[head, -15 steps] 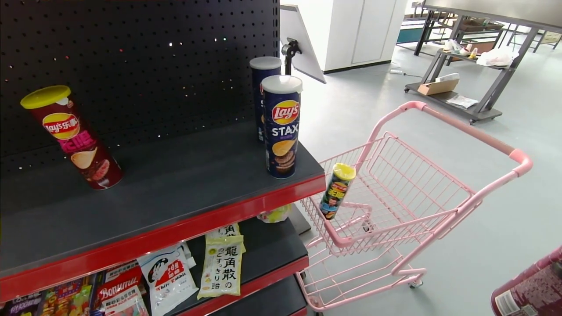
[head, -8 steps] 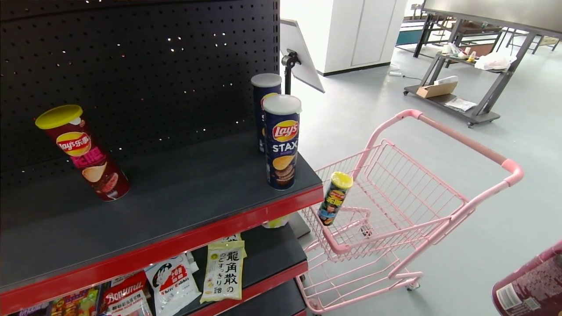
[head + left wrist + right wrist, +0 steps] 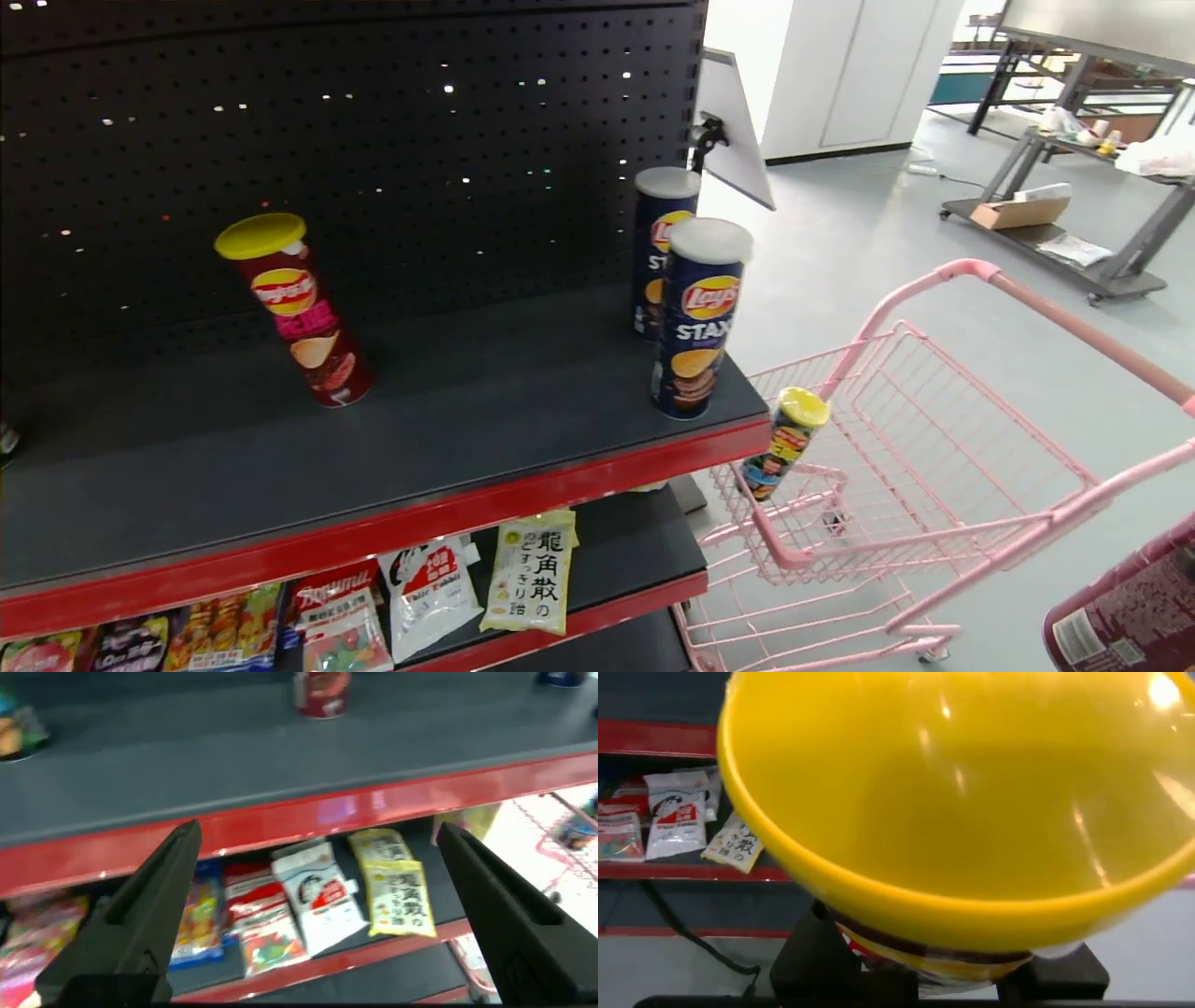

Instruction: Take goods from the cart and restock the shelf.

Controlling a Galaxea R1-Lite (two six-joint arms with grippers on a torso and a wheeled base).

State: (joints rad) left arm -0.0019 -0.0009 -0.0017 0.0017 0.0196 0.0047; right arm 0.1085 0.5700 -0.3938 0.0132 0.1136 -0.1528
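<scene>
Right gripper clamped on the maroon chip can; left gripper spread wide, holding nothing.
I saw the shelf dead ahead of the left gripper, its red lip level with it. The pink cart stood between the shelf and the held can, with a small yellow-lidded can leaning in its shelf-side corner. Snack bags lay under the lip.

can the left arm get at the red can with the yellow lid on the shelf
Probably yes: the left gripper is open and empty before the shelf edge, and nothing blocks the red can. It sits low, so it likely must rise first.
</scene>
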